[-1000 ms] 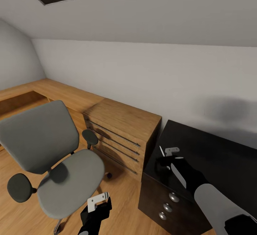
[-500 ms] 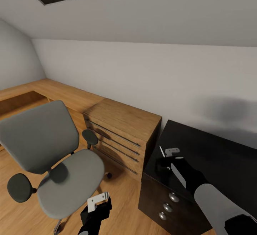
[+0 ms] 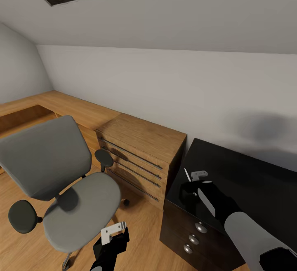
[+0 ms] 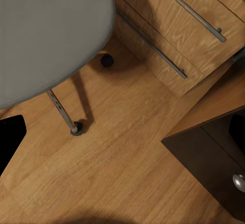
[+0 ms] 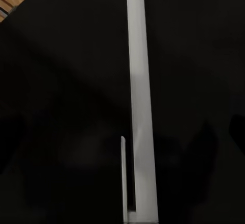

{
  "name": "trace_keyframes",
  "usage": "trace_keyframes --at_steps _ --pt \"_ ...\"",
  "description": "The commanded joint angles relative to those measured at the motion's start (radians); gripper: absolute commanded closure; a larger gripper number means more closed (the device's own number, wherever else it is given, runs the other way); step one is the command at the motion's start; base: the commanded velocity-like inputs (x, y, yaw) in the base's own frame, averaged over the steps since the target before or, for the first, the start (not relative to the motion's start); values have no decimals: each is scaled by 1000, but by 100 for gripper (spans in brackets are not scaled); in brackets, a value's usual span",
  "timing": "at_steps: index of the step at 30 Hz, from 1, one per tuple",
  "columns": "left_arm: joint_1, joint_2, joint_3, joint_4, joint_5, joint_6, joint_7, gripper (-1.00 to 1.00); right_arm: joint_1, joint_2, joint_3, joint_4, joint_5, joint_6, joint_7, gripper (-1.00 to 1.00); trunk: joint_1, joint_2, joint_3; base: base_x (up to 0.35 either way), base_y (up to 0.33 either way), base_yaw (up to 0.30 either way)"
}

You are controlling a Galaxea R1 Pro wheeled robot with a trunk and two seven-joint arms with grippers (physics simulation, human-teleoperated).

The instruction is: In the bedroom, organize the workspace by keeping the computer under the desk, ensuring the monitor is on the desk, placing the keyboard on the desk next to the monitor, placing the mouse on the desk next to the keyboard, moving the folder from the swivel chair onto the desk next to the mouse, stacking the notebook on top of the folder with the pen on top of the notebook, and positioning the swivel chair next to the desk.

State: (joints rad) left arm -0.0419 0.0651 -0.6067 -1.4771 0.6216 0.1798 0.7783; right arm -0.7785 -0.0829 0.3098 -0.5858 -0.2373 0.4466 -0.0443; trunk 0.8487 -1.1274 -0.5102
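- The right gripper (image 3: pixel 192 183) hangs over the black desk (image 3: pixel 247 180) near its left end, open around the white pen (image 3: pixel 187 175), whose tip sticks up.
- The left gripper (image 3: pixel 112 233) hovers low beside the swivel chair (image 3: pixel 62 180); I cannot tell its grip.
- A wooden drawer chest (image 3: pixel 140 151) stands between chair and desk.

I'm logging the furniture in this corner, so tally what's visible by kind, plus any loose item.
Swivel chair: 1
Black desk: 1
Wooden drawer chest: 1
Pen, at the right gripper over the desk: 1
Total: 4
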Motion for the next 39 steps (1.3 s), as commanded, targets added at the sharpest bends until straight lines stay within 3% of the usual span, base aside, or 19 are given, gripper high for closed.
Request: trace_keyframes --at_steps 1,18,19,39 --pt "-1 1 -2 -2 3 5 7 -100 -1 -1 7 -2 -9 7 -4 -100 0 -1 -1 0 0 0" --pt "-1 1 -2 -2 3 5 7 -100 -1 -3 6 -3 -10 23 -4 -100 0 -1 -1 0 0 0" --pt "-1 1 -2 -2 3 4 7 -100 -1 -3 6 -3 -10 23 -3 100 0 -1 -1 0 0 0" --pt "-1 1 -2 -2 3 4 7 -100 -1 -3 5 -6 -11 24 -3 100 0 -1 -1 0 0 0"
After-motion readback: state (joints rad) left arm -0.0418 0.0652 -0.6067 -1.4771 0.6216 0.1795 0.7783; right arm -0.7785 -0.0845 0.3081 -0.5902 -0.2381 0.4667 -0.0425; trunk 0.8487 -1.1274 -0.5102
